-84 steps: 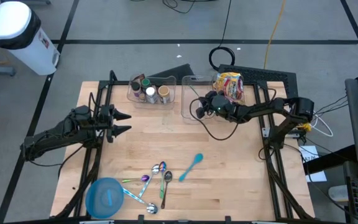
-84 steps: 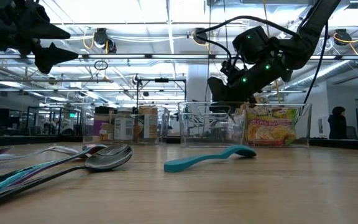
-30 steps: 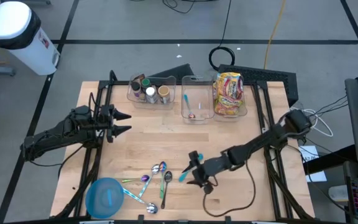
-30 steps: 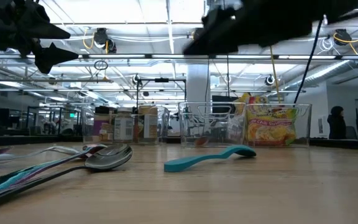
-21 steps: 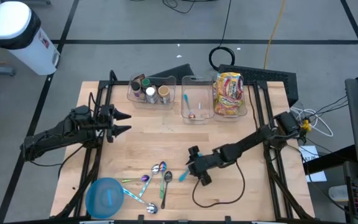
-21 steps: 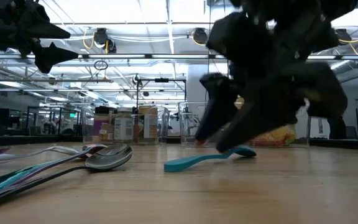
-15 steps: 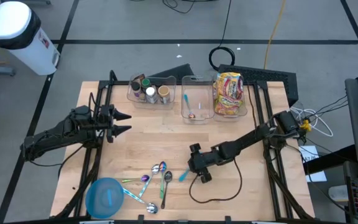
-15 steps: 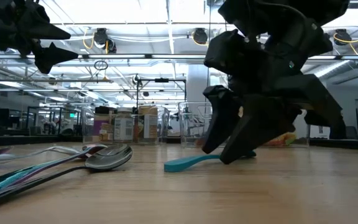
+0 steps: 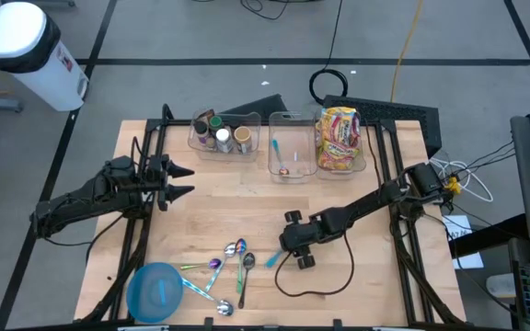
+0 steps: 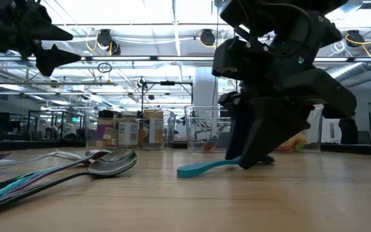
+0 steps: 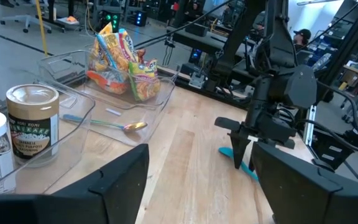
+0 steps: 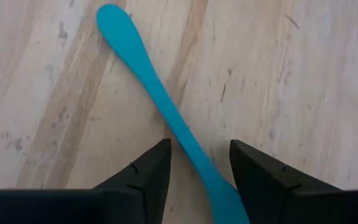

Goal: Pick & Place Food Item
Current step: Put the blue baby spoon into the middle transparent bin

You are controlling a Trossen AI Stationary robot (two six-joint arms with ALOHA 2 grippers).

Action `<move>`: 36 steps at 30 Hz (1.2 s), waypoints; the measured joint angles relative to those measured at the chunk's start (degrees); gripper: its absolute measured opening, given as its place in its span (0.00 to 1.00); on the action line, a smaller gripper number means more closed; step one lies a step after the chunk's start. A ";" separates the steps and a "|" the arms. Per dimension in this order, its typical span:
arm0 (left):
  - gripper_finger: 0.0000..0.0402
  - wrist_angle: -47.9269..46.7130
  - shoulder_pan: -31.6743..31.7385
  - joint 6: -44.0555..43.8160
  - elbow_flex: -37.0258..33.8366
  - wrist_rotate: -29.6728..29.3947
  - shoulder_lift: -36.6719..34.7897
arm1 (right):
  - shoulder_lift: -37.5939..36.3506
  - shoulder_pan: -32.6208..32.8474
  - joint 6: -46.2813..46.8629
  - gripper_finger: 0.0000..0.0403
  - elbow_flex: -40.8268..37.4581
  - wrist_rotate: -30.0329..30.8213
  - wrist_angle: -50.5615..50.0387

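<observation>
A teal plastic spoon (image 9: 271, 259) lies flat on the wooden table, near the middle; it also shows in the low view (image 10: 205, 167) and the left wrist view (image 11: 244, 165). My right gripper (image 9: 294, 246) stands over it, pointing down and open. One finger is on each side of the spoon's neck (image 12: 185, 140), close to the bowl end. My left gripper (image 9: 184, 181) hangs open and empty above the table's left half. My right gripper comes at the teal spoon from above, its fingers across the neck. One finger (image 12: 260, 180) lies against the edge of the spoon's bowl end (image 12: 225, 199); the other finger stands apart from it. The spoon lies flat on the table.
Three clear bins stand along the far edge: jars (image 9: 221, 134), a spoon (image 9: 290, 154), noodle packets (image 9: 339, 138). Metal spoons (image 9: 233, 262) and a blue bowl (image 9: 157, 291) lie at the near left. The right arm's cable (image 9: 325, 276) loops over the table.
My right gripper has come down onto the table over the teal spoon and has turned from a slant to point down, its fingers astride the spoon. In the low view the spoon's handle end has slid a little along the table.
</observation>
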 joint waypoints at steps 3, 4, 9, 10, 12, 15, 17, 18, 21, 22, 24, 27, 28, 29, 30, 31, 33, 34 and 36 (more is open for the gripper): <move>0.74 0.01 0.00 0.00 0.00 0.00 -0.01 | 0.02 0.00 0.00 0.37 -0.06 -0.02 -1.80; 0.74 0.00 0.02 0.00 0.00 0.00 -0.01 | 0.04 0.00 0.00 0.36 -0.07 -0.04 -2.39; 0.74 0.01 0.00 0.00 0.00 0.00 -0.01 | 0.07 0.02 1.32 0.28 -0.08 -0.11 -4.87; 0.74 0.00 0.00 0.00 0.00 0.00 0.00 | 0.07 0.02 1.99 0.26 -0.10 -0.11 -5.18; 0.75 0.00 0.01 0.00 0.00 0.00 0.00 | 0.07 0.02 3.70 0.22 -0.14 -0.20 -5.44; 0.75 0.00 0.02 0.00 0.00 0.00 0.00 | 0.07 0.04 6.18 0.16 -0.14 -0.20 -5.59; 0.75 0.00 0.00 0.00 0.00 0.00 -0.02 | 0.07 0.04 6.43 0.12 -0.14 -0.17 -5.63; 0.75 0.00 0.02 0.00 0.00 0.00 0.00 | -0.11 0.04 6.45 0.10 -0.14 -0.17 -5.62; 0.74 0.00 0.02 0.00 0.00 0.00 0.00 | -1.21 0.02 6.58 0.05 -0.19 -0.15 -4.29; 0.74 0.01 0.02 0.00 0.00 0.01 -0.01 | -1.98 0.02 6.58 0.04 -0.19 -0.17 -3.87; 0.73 0.02 0.01 0.00 0.00 0.00 -0.02 | -4.27 0.15 6.60 0.04 -0.26 -0.19 -3.22; 0.73 0.00 0.02 0.00 0.00 0.00 0.00 | -7.90 0.52 6.57 0.05 -0.68 0.22 -3.72; 0.74 0.02 0.02 0.00 0.00 0.00 -0.02 | -9.53 0.51 6.58 0.06 -0.72 -0.01 -3.04; 0.74 0.01 0.02 0.00 0.00 0.00 -0.01 | -11.20 0.49 6.58 0.06 -0.58 0.11 -1.54; 0.75 0.01 0.01 0.00 0.00 0.00 0.00 | -12.97 0.47 6.52 0.06 -0.33 0.14 -0.79; 0.75 0.12 0.01 0.00 0.00 0.00 -0.02 | -14.66 0.46 6.18 0.06 -0.30 0.12 -0.37; 0.76 0.05 0.02 0.00 0.00 0.00 0.00 | -17.46 0.13 5.15 0.05 -0.36 -0.01 -0.25; 0.76 0.03 0.01 0.00 0.00 0.00 -0.01 | -18.60 -0.13 4.26 0.05 -0.36 -0.09 0.21; 0.77 0.04 0.01 0.00 0.00 0.00 -0.02 | -21.16 -0.88 2.47 0.04 -0.38 -0.01 2.17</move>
